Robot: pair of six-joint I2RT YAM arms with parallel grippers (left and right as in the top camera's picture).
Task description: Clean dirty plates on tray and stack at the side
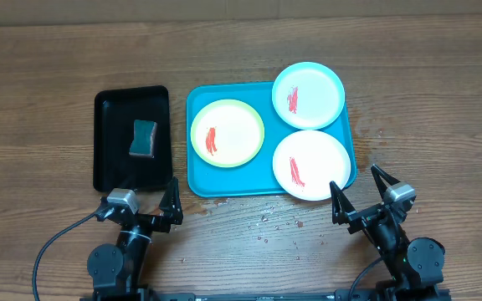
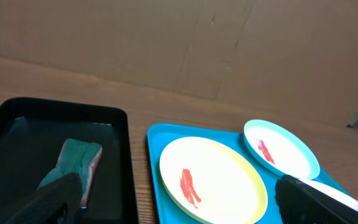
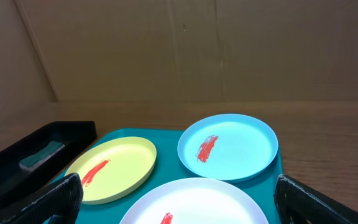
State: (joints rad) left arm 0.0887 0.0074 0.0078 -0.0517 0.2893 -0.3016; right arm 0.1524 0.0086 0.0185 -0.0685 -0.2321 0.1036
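Note:
The turquoise tray (image 1: 197,179) holds three dirty plates, each with a red smear. They are a yellow-green one (image 1: 228,133) at left, a light blue one (image 1: 308,94) at back right and a white one (image 1: 310,164) at front right. My left gripper (image 1: 141,197) hovers open at the near end of the black tray, empty. In its wrist view the yellow-green plate (image 2: 213,177) lies between the fingers (image 2: 48,202). My right gripper (image 1: 355,179) stands open and empty at the tray's near right corner. The white plate (image 3: 194,202) sits just ahead of it.
A black tray (image 1: 107,142) left of the turquoise one holds a green sponge (image 1: 144,138). Small droplets (image 1: 274,221) dot the wood in front of the turquoise tray. Cardboard walls rise behind the table (image 1: 40,75).

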